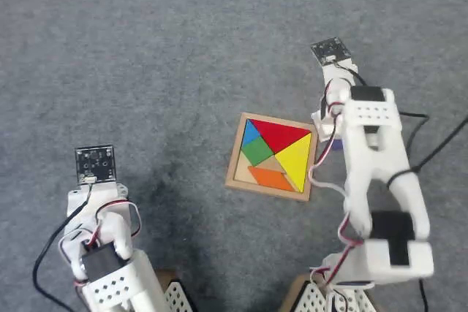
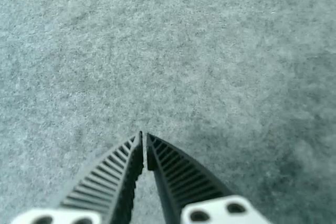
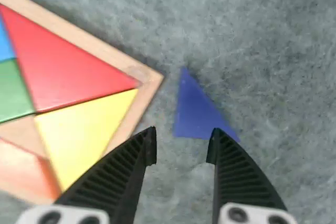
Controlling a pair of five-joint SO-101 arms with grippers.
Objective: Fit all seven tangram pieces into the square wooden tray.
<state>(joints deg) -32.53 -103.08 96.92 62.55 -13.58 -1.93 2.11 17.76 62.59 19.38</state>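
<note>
beside the square wooden tray, just outside its corner, a dark blue triangle lies flat on the grey carpet. the right gripper hangs over it, fingers spread, holding nothing. the red triangle, yellow triangle, green square, light blue triangle and orange piece sit inside the tray. the left gripper is well apart, fingers pressed together over the carpet.
</note>
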